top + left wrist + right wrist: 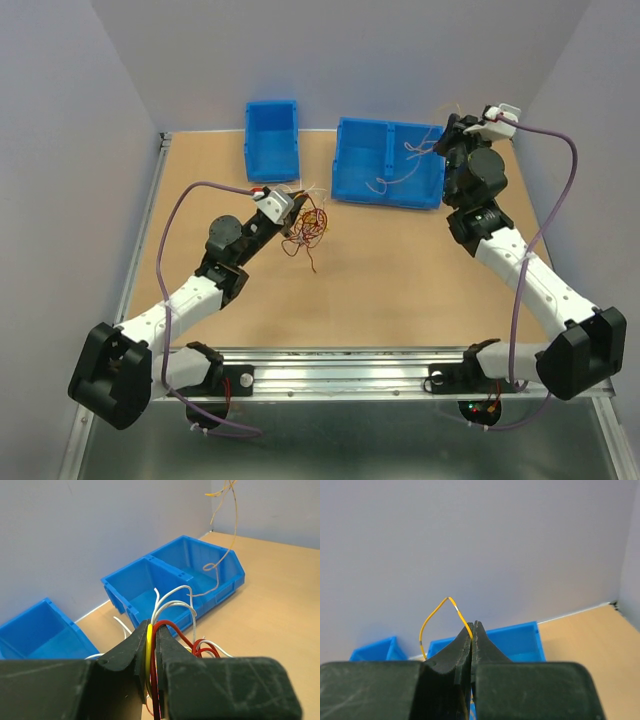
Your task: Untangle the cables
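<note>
The clump of cables, red, yellow and white loops, hangs in the air from my left gripper. In the left wrist view that gripper is shut on a yellow and a red wire, and white and red loops curl just beyond the jaws. My right gripper is raised over the right end of the double blue bin. In the right wrist view it is shut on a thin yellow wire that arcs up to the left. That wire also hangs in the left wrist view.
A single blue bin stands at the back, left of the double bin. The thin yellow wire hangs over the double bin. Grey walls close the table on the left, back and right. A metal rail runs along the near edge.
</note>
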Motion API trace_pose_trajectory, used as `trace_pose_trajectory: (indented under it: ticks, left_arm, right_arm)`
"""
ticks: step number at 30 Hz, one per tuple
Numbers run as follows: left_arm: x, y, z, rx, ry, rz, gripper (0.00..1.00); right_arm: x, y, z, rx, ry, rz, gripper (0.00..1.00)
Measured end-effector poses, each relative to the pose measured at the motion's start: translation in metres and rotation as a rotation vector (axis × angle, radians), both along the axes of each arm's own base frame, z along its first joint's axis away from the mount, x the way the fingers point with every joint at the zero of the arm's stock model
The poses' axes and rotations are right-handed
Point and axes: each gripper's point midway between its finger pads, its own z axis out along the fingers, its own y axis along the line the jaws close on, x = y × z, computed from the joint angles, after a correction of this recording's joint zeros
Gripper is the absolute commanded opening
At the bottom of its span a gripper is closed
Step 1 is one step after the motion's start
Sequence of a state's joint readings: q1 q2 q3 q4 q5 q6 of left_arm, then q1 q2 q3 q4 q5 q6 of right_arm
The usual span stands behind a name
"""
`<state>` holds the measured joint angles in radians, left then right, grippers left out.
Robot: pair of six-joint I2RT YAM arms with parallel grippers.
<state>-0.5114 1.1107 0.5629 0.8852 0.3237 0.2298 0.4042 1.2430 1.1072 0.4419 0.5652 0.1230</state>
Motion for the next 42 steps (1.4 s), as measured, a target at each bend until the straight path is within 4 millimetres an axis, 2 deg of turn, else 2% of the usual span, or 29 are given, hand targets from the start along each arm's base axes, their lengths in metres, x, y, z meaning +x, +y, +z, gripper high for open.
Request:
trace_pose_trajectory:
  ticks: [7, 12, 21, 32, 37, 40, 42]
  left_arm:
    - [0.000, -0.001, -0.001, 0.006, -0.005, 0.010, 0.19]
    - [0.000, -0.002, -0.002, 0.013, -0.005, 0.013, 0.19]
    - [0.004, -0.006, -0.015, 0.032, 0.021, 0.014, 0.19]
    - [0.004, -0.009, -0.022, 0.048, 0.039, 0.008, 0.19]
    - [0.005, -0.011, -0.030, 0.061, 0.059, 0.005, 0.19]
    - [0.004, -0.011, -0.030, 0.062, 0.059, 0.005, 0.19]
    - [0.003, -0.011, -0.028, 0.062, 0.054, 0.005, 0.19]
  right_arm:
    - [0.022, -0.034, -0.014, 0.019, -0.001, -0.168, 0.01]
    - [0.034, -0.045, -0.023, 0.002, -0.003, -0.220, 0.01]
    - [0.048, -0.050, -0.019, -0.046, -0.031, -0.275, 0.00]
    - [0.073, -0.029, -0.046, -0.128, 0.013, -0.193, 0.01]
    - [0.091, -0.014, -0.077, -0.117, 0.060, -0.129, 0.01]
    - [0.116, 0.006, -0.115, -0.110, 0.158, -0.050, 0.01]
    - [0.132, 0.016, -0.148, -0.100, 0.246, -0.019, 0.00]
